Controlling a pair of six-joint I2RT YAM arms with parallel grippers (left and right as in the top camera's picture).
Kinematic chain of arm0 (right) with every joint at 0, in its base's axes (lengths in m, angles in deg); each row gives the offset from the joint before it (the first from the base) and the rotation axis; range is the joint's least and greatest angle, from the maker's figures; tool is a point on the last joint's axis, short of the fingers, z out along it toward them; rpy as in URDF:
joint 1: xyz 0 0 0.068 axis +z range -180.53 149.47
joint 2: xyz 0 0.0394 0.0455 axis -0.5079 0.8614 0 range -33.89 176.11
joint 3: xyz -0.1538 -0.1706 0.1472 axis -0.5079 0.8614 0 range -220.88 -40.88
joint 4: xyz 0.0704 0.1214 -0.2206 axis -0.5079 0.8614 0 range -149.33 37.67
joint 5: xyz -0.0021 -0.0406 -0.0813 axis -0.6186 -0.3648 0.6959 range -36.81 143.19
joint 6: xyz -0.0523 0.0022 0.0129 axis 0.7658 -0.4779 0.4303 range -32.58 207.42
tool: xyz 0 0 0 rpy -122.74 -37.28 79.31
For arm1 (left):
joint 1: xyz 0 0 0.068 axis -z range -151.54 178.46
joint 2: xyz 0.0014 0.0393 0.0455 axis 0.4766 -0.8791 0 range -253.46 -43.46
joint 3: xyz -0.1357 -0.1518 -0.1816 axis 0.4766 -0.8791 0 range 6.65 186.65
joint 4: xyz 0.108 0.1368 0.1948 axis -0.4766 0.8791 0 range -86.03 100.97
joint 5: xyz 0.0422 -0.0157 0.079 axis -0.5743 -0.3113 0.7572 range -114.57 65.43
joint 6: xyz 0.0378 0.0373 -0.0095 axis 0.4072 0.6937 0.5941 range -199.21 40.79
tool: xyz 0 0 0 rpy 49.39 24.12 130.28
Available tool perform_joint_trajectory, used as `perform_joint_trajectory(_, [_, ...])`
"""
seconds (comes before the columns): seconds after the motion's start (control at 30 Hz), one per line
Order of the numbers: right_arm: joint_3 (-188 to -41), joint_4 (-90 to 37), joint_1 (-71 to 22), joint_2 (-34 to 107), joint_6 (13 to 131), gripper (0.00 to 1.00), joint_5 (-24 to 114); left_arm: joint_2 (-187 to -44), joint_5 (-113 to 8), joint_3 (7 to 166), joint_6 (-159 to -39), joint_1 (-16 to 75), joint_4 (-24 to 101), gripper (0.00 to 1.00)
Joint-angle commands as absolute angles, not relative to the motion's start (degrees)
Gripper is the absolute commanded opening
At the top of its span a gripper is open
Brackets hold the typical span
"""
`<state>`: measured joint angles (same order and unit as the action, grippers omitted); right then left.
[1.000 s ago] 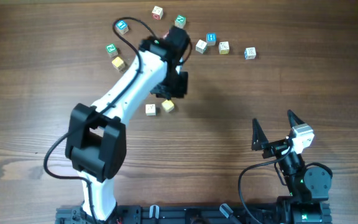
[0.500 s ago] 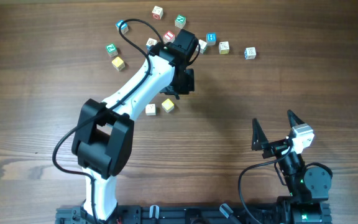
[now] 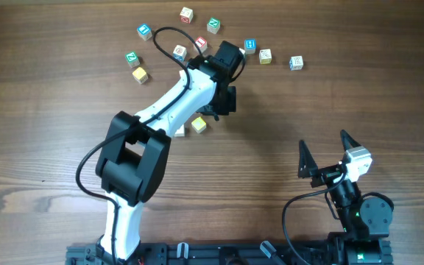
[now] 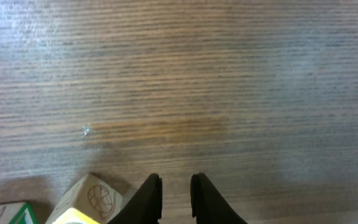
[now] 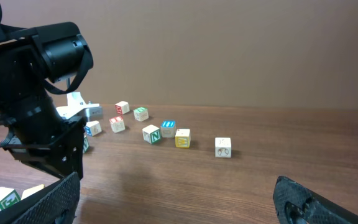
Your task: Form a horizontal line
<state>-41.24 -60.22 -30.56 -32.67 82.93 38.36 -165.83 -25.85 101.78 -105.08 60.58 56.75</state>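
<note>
Hovering nearly closed and empty, the left gripper [image 4: 174, 182] hangs near the line [image 3: 198, 125], barely begun mid-table, probably to fetch more. The right gripper [image 3: 322, 140] waits wide open and empty, parked aside.

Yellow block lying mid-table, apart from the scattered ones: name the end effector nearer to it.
Left. The left end effector hangs just up and to the right of the yellow block. The right end effector sits far off to its right, lower in the overhead view.
</note>
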Motion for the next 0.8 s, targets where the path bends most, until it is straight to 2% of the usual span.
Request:
perform_joint_trajectory(0.0, [-41.2,-60.54,-30.27,-33.09,82.75,1.0,37.86,-167.16,-23.6,101.35,-105.42,60.73,55.89,0.19])
perform_joint_trajectory(0.77, [-41.2,-60.54,-30.27,-33.09,82.75,1.0,37.86,-167.2,-23.4,101.35,-105.4,60.86,56.22,0.2])
